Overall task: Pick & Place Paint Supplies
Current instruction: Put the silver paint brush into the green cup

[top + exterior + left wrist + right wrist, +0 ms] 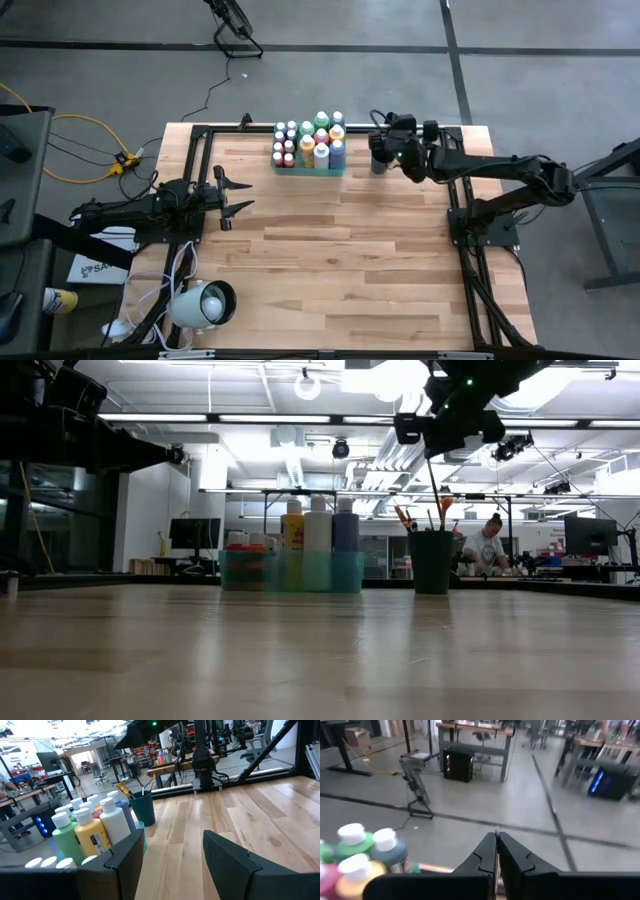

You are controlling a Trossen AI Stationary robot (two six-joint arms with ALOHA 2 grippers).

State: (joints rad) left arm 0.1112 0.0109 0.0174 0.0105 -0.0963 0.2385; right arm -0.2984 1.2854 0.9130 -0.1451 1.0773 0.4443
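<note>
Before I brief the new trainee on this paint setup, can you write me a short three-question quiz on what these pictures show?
1. True or false: the left gripper holds a bottle.
2. The right gripper hangs above which thing? A) the tray B) the cup C) bare table
3. Fill in: the bottles stand inside the green ____.

Key: 1 false, its fingers are open and empty, over bare wood. 2 B; its fingers are shut. 3 tray.
</note>
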